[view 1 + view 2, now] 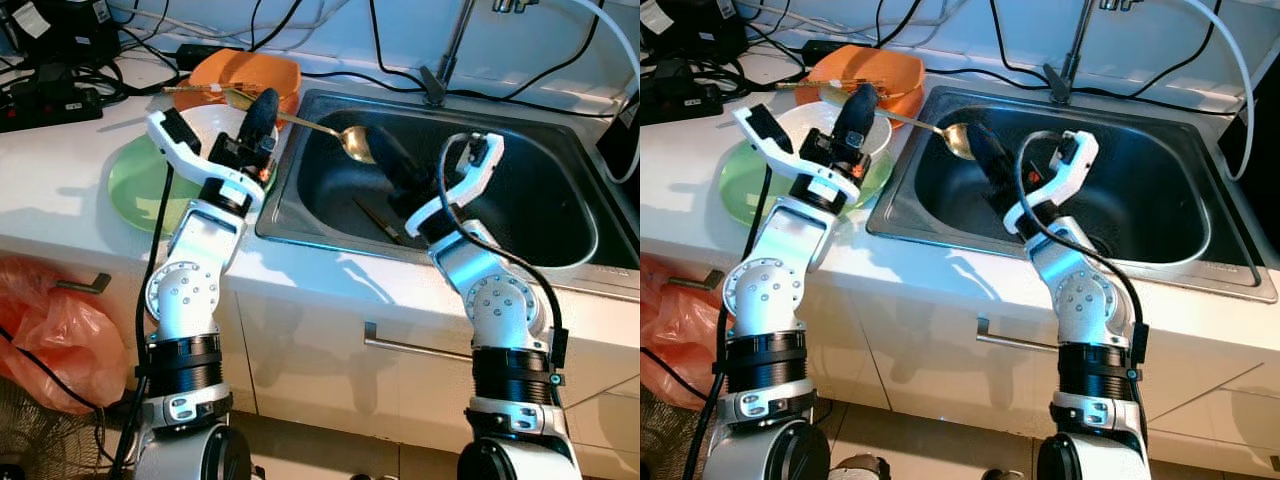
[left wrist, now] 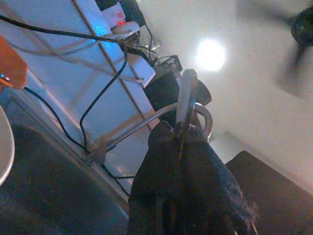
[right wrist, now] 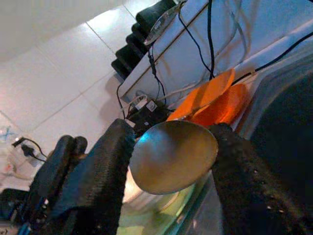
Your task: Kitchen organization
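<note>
The golden spoon (image 1: pixel 352 140) is up in the air, stretched across the sink's left rim, handle over the counter and bowl out over the basin. The left gripper (image 1: pixel 262 110) has its two black fingers pressed together on the handle end; the left wrist view shows the metal shaft pinched right between them. The right gripper (image 1: pixel 985 150) sits at the other end, over the left part of the steel sink (image 1: pixel 560 255), and its fingers stand apart with the spoon's bowl just between them. The right wrist view puts a finger (image 3: pixel 105 171) on each side of that shiny bowl, right against its edges with no gaps showing, so it looks pinched there.

Now the containers. Down in the basin, near its front-left corner, lies a dark utensil (image 1: pixel 378 220), half hidden behind the right arm. On the countertop, left of the sink, a white bowl (image 1: pixel 205 125) sits on a green plate (image 1: pixel 135 185); its contents cannot be made out. Behind them, toward the counter's back edge, is an orange dish (image 1: pixel 250 75) with a utensil across its rim.

The basin's right half lies open. Cables and a power strip (image 1: pixel 45 100) crowd the counter's back-left corner. The faucet (image 1: pixel 445 65) rises from the sink's back edge.
</note>
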Available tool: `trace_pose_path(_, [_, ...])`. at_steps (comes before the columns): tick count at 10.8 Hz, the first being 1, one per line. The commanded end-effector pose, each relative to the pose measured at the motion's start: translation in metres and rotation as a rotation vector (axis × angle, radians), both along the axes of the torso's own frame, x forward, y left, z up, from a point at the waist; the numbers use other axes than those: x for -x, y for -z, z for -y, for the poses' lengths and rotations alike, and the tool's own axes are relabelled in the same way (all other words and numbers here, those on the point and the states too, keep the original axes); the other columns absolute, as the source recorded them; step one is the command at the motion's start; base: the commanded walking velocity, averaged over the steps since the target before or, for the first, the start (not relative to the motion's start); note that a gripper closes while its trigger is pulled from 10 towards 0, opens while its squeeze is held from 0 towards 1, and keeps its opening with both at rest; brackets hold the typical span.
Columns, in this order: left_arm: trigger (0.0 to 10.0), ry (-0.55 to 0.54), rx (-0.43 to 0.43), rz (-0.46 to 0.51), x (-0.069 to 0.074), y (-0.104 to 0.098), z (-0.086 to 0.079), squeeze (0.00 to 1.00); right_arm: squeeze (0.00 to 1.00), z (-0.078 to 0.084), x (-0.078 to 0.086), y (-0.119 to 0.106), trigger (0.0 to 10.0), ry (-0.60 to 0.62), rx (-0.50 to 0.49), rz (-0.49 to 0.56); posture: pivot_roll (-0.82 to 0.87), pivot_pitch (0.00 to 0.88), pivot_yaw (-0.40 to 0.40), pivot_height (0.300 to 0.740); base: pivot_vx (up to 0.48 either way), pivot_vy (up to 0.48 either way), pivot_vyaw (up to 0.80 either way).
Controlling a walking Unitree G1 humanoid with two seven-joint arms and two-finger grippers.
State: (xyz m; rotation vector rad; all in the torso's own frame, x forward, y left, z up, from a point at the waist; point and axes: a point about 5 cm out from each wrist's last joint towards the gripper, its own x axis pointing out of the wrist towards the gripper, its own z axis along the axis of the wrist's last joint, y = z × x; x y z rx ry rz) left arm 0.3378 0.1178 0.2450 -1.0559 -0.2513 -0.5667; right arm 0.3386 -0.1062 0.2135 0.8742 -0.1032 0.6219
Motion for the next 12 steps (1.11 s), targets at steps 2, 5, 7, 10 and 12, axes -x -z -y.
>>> trace_pose_path(2, [0.0,0.029,0.013,0.018,0.003,-0.003,0.007,0.00,0.00,-0.002,0.000,-0.002,0.0,-0.025,-0.025,-0.006,0.12,0.065,-0.029,0.740,0.000,0.000,0.00])
trace_pose_path(5, [0.0,0.037,0.032,-0.017,0.002,0.004,0.010,0.00,0.00,-0.010,0.007,-0.003,0.0,-0.125,-0.080,0.002,0.12,0.068,-0.029,0.740,0.000,0.000,0.00])
trace_pose_path(7, [0.0,0.045,0.041,-0.036,0.002,0.008,0.011,0.00,0.00,-0.012,0.011,-0.003,0.0,-0.159,-0.087,0.010,0.12,0.070,-0.029,0.740,0.000,0.000,0.00])
trace_pose_path(10, [0.0,0.072,0.036,-0.067,0.003,0.015,0.017,0.00,0.00,-0.013,0.015,-0.002,0.0,-0.194,-0.084,0.018,0.11,0.072,-0.027,0.740,0.000,0.000,0.00])
trace_pose_path(12, [0.0,0.094,0.001,-0.084,0.004,0.019,0.024,0.00,0.00,-0.014,0.016,-0.001,0.0,-0.203,-0.080,0.017,0.11,0.067,-0.025,0.740,0.000,0.000,0.00])
